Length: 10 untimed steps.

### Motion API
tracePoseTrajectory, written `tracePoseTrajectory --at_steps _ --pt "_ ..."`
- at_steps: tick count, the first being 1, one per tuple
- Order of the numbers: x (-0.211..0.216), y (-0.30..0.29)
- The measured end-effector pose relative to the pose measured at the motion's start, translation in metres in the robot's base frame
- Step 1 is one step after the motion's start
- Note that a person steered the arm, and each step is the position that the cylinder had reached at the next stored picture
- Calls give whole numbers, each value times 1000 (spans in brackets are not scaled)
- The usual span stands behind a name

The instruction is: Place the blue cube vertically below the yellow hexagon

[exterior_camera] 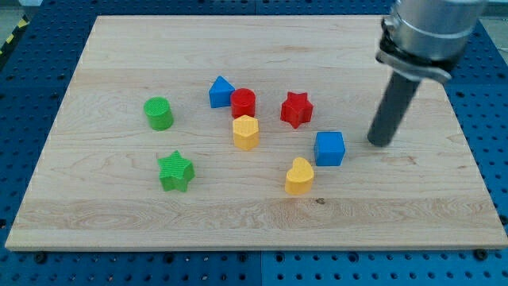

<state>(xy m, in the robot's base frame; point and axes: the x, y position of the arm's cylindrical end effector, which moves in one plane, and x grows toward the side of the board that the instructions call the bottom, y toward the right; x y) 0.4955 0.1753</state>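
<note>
The blue cube (329,148) lies right of the board's middle. The yellow hexagon (246,132) lies to its left and a little higher, near the board's centre. My tip (379,143) rests on the board just right of the blue cube, with a small gap between them. The rod rises from it toward the view's top right.
A yellow heart (299,176) lies just below-left of the blue cube. A red star (297,109), a red cylinder (244,102) and a blue triangular block (221,92) lie above the hexagon. A green cylinder (159,113) and a green star (175,171) lie at the left. The wooden board (103,214) sits on a blue perforated table.
</note>
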Motion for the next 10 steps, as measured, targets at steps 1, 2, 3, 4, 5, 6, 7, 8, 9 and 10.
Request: tracePoseTrajectory --at_steps 1,2,3,4,5,6,7,8,9,10 --pt "51 8" --pt "77 8" --pt "69 1" --pt "50 -18" --pt "36 -19" --pt "10 -19" --pt "3 -21" --pt "6 -42" --pt "7 -75" --pt "7 -90"
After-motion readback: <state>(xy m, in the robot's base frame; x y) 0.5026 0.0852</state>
